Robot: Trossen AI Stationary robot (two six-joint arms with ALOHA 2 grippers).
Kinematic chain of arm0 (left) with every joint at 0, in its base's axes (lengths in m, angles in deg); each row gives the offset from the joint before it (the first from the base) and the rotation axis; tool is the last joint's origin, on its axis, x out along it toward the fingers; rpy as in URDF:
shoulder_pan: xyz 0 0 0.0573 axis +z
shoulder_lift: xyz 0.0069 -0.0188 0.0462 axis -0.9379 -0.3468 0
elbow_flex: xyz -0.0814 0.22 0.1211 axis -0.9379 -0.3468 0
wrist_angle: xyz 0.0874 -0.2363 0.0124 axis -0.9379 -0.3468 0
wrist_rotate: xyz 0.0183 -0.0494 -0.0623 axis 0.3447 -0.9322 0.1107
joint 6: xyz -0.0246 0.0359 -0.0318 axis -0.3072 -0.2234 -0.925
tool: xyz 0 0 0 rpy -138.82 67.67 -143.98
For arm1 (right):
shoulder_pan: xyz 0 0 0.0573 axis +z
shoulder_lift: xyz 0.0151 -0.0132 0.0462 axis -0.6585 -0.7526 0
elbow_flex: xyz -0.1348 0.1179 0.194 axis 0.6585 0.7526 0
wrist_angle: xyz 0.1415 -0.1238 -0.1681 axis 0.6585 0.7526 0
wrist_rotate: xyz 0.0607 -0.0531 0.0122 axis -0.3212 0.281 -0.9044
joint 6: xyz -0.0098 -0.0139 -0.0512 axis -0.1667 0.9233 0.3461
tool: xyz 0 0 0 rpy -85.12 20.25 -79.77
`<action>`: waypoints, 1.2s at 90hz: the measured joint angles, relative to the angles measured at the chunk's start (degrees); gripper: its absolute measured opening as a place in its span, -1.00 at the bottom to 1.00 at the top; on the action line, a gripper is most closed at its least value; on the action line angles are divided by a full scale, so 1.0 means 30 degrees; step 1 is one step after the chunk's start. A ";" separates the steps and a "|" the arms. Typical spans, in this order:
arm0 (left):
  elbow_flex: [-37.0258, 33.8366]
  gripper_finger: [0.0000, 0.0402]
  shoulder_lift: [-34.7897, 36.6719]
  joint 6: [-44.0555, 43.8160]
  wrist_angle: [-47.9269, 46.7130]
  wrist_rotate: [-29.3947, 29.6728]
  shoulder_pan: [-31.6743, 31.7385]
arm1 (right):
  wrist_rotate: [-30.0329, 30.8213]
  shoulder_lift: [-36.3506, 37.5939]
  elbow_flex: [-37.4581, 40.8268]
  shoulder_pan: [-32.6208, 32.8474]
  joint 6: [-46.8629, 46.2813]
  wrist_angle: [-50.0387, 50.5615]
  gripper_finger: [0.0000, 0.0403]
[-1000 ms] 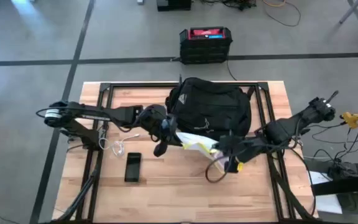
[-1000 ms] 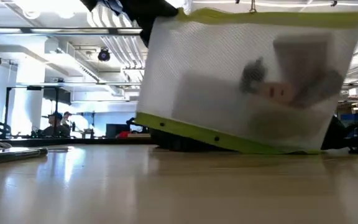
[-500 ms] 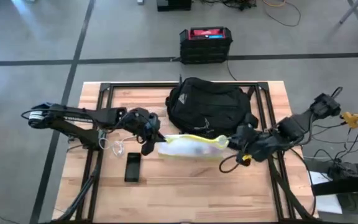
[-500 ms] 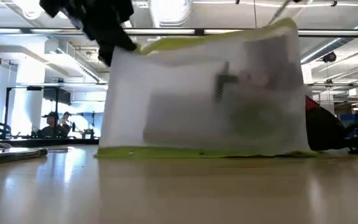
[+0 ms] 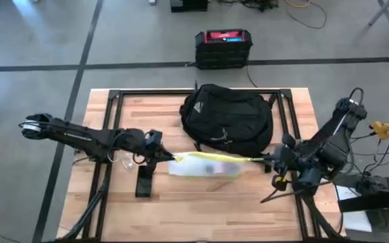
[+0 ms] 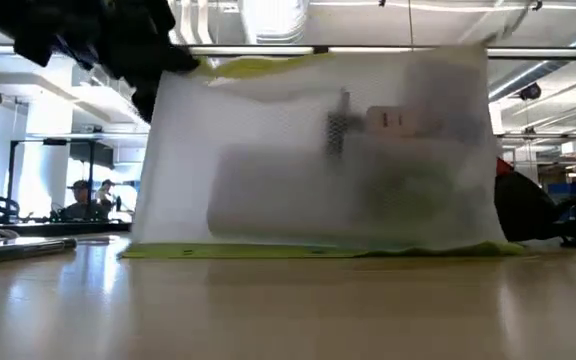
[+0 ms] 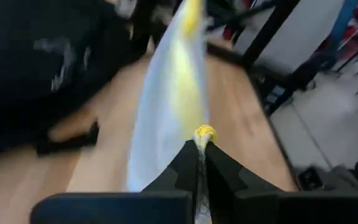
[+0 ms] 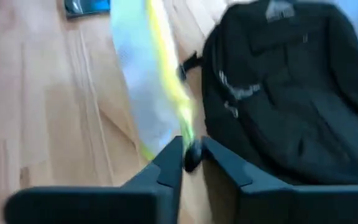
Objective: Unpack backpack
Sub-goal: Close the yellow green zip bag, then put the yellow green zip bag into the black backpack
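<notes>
Mid-table: your mesh pouch [image 6: 318,160] is hanging upright, lower hem touching the wood.
Left gripper [image 5: 163,156]: you are pinching one yellow-trimmed corner.
Right gripper [image 5: 270,162]: you are pinching the opposite corner.
Behind pouch: backpack [image 5: 227,118] is lying at the far table edge.

Mesh pouch [image 5: 204,164] now stretched flat between left gripper [image 5: 166,158] and right gripper [image 5: 270,160], both arms drawn outward; pouch sits clear of the backpack [image 5: 227,117], lower edge on table [image 5: 201,202]
</notes>
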 joint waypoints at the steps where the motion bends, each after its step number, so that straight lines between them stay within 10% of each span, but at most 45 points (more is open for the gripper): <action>1: 0.0068 -1.00 0.0020 0.0068 0.0018 0.0013 -0.0032 | 0.0014 -0.0029 0.0000 -0.0101 0.0321 -0.0222 -0.69; 37: 0.4334 -1.00 -0.2873 0.4244 -0.0042 0.3232 -0.3322 | -0.4838 -0.2007 0.0000 -0.5083 1.6010 -1.2800 0.30; 66: 1.4535 -1.00 -0.3653 0.8806 -1.1662 0.3191 -0.0629 | -0.8234 -0.4100 -0.0151 -0.9113 2.0447 -1.5688 0.23; 80: 2.0388 -1.00 -0.5027 0.9065 -1.5723 -0.0214 0.1154 | -0.7919 -0.4106 -0.0328 -1.0227 2.0697 -1.5901 0.17; 108: 2.1175 -1.00 -0.7755 0.9535 -1.6479 -0.0369 0.0436 | -0.7789 -0.5315 -0.0193 -1.0847 1.8526 -1.7640 0.16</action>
